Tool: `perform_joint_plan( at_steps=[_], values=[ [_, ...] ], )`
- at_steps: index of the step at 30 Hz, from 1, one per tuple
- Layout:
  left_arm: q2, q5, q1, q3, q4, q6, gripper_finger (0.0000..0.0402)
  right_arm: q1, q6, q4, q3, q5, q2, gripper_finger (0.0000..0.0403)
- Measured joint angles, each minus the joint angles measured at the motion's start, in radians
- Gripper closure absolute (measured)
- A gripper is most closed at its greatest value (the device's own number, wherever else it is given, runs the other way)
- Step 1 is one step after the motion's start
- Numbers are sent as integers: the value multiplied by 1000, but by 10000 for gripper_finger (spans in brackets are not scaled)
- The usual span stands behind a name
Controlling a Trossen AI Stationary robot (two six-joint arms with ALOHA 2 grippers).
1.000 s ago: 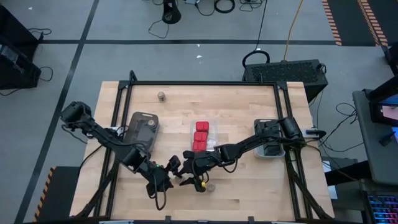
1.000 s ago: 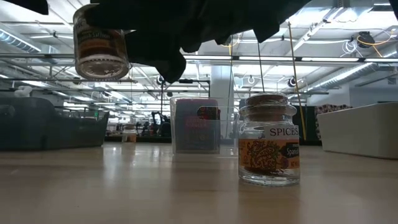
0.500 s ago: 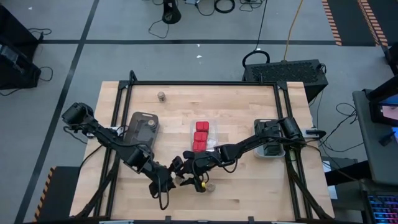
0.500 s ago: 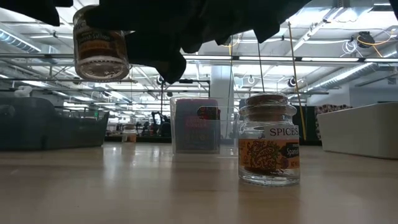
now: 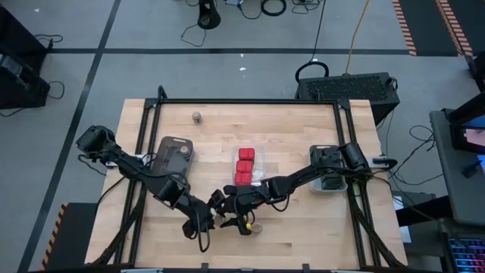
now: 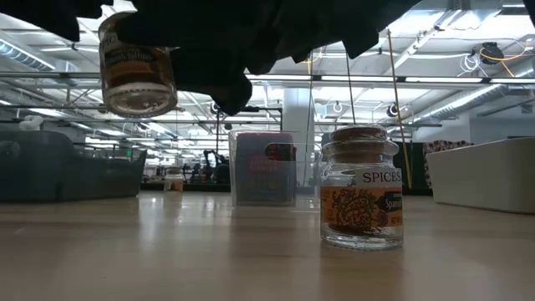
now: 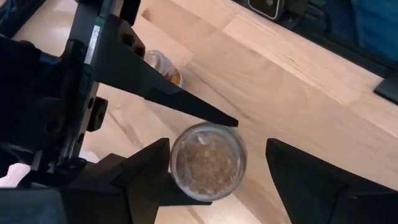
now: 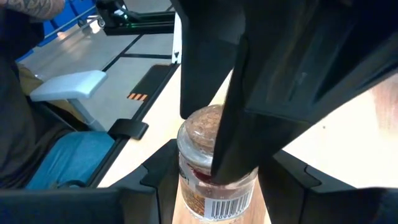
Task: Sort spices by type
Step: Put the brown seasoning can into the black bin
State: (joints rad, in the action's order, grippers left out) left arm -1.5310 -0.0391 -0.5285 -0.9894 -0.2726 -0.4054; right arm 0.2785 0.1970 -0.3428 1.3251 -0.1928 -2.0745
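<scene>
A jar [image 6: 137, 63] is held off the table [image 5: 303, 227] at its near edge; a second jar [image 6: 361, 187] stands just to its right — a third [image 5: 196, 117] near the far-left corner. Boxes [image 5: 244, 164] lie in a tray [image 5: 258, 152] at centre.

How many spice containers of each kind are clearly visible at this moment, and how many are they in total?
Red boxes: 3
Round jars: 3, namely one at the far edge, one standing near the front and one held up off the table
Total: 6
</scene>
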Motion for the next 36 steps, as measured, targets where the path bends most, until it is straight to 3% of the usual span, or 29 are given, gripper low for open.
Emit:
perform_joint_plan(
  at_steps=[10, 20, 29, 36],
  values=[
    [0, 3, 1, 0, -6, 6, 133, -1, -5, 0, 0, 1, -1, 241],
    [0, -22, 1, 0, -9, 4, 200, -2, -4, -2, 0, 3, -1, 241],
    [0, -25, 2, -1, -24, 3, 212, -3, -5, 0, 0, 6, -1, 240],
    [0, -32, 1, -1, -30, 7, 213, -3, 2, -6, 0, 15, -1, 198]
  ],
)
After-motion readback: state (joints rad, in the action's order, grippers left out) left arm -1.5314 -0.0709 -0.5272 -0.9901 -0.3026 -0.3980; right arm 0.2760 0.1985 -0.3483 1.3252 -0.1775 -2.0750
